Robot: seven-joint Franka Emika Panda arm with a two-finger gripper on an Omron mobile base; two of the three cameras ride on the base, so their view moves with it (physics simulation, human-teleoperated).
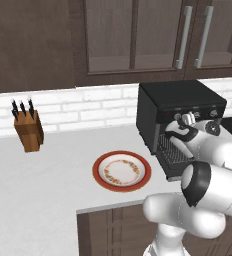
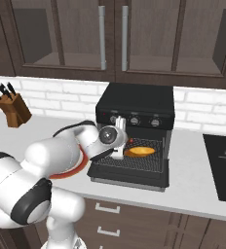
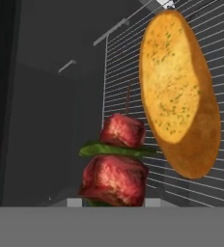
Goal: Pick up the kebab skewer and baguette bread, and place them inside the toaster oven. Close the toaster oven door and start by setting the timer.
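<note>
The black toaster oven (image 2: 137, 102) stands on the counter with its door (image 2: 129, 177) dropped open. The golden baguette bread (image 2: 140, 152) lies on the wire rack (image 3: 220, 72) inside; in the hand view the baguette bread (image 3: 179, 91) fills the upper right. My gripper (image 2: 119, 154) reaches into the oven mouth just left of the loaf. The kebab skewer (image 3: 116, 164), with red-brown meat chunks and a green slice, rises from the bottom centre of the hand view, close to the camera, over the rack's left part. The gripper is shut on it; its fingertips show on either side.
A red-rimmed plate (image 1: 98, 170) sits on the white counter left of the oven (image 1: 180, 97). A wooden knife block (image 1: 29, 130) stands far left by the brick wall. A dark cooktop (image 2: 224, 165) lies right of the oven. Cabinets hang overhead.
</note>
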